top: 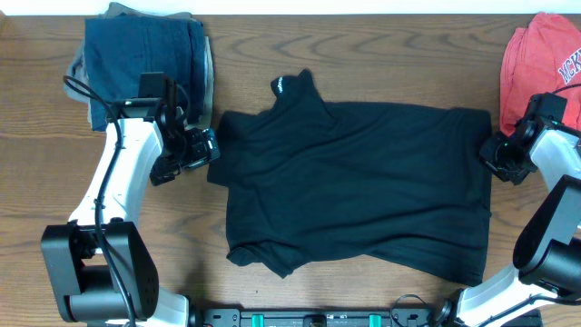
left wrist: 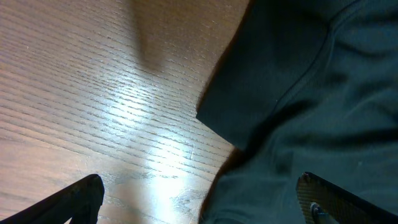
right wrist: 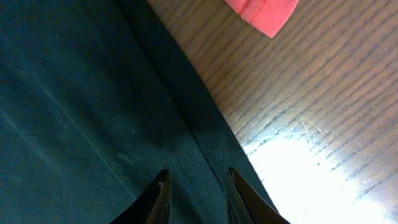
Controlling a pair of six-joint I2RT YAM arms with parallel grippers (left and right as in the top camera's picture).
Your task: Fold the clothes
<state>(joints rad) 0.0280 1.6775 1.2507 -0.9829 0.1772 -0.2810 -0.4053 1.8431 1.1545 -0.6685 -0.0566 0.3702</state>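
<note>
Left gripper (left wrist: 199,186): fingers spread wide with nothing between them, well above the line where the clothes (left wrist: 311,93) meet bare table (left wrist: 93,93). A sleeve corner (left wrist: 224,118) pokes out just ahead of it. Right gripper (right wrist: 197,179): fingers close together, straddling the stitched hem (right wrist: 189,93). Can't tell whether they pinch fabric or just sit over it. In the overhead the clothes lie spread flat mid-frame, neck with its white mark (top: 280,86) toward upper left, some wrinkling, lower-left corner curled. My read: grab stage of the first fold, nothing folded over yet. To do it well, left should take the sleeve/side edge through both layers, not just the top ply. Right should bite past the hem seam so it doesn't slip. Lift both together at the same height, carry across with the edge taut, lay down rather than drop. Watch the right side: red shirt (top: 545,54) is near that edge, don't snag it. Denim pile (top: 145,54) sits upper left, just beyond the left arm. Views: only the overhead gives the full outline and both neighbours. Only the left wrist shows the sleeve corner and seam up close. Only the right wrist shows hem stitching and finger spacing, plus a red scrap at its top edge.
</note>
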